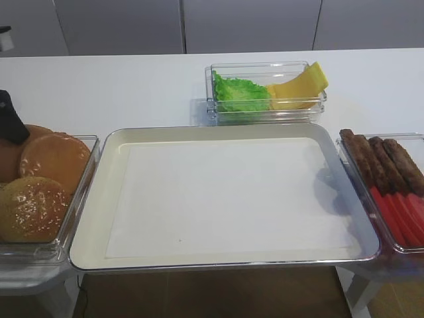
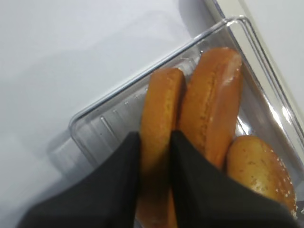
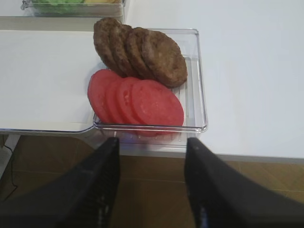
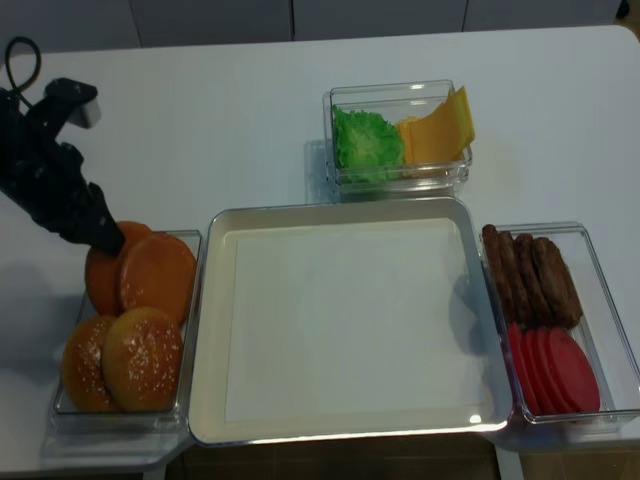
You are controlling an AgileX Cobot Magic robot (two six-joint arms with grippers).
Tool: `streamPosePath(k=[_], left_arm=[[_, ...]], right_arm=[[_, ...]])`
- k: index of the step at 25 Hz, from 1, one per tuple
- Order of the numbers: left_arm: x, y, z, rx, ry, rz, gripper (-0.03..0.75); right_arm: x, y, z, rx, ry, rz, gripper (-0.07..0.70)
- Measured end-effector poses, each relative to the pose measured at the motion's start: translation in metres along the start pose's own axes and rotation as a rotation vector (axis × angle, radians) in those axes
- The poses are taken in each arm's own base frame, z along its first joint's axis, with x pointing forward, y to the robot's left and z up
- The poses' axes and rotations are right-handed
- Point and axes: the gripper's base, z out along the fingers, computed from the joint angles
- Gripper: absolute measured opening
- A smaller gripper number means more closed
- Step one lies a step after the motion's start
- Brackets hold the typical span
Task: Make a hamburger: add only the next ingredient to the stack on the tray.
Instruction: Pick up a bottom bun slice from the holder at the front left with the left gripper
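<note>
The left hand (image 2: 155,142) is clamped on the bun half (image 2: 159,123), which stands on edge in the clear bin (image 2: 95,128) left of the tray (image 4: 215,330); the right hand (image 3: 152,156) hangs half open over the counter (image 3: 256,71) edge, near the tomato slices (image 3: 137,102).

— What are you seeing on the table?
— A large rectangular cream tray with a silver rim (image 1: 91,199) is sitting in the middle, with a white paper liner (image 1: 225,199) lying in it.
— And your arm?
— My left gripper (image 1: 16,132) is showing as a dark tip at the left edge. It's touching a round golden-brown bun half (image 1: 6,162) in a clear plastic bin (image 1: 83,179), near a sesame-speckled domed bun (image 1: 30,209). How its jaws are standing, I'm not seeing from here.
</note>
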Motion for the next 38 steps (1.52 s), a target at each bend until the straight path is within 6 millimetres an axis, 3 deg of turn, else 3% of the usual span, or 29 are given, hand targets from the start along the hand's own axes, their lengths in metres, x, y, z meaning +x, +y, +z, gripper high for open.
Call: streamPosePath(k=[10,21,32,38], left_arm=[[-0.002,-0.003,-0.003,0.015,-0.027,-0.011,0.113],[0.004,-0.021,-0.039,-0.065,-0.098,0.007,0.111],[0.007,-0.066,-0.077,-0.116,-0.190,0.095,0.110],[-0.003,-0.106,-0.085,-0.100,-0.224,0.213,0.110]], right_arm=[[0.000,0.000,0.000,0.000,0.000,0.000,0.355],[0.000,0.000,0.000,0.000,0.000,0.000,0.355],[0.000,0.000,0.000,0.000,0.000,0.000,0.355],[0.000,0.000,0.000,0.000,0.000,0.000,0.355]])
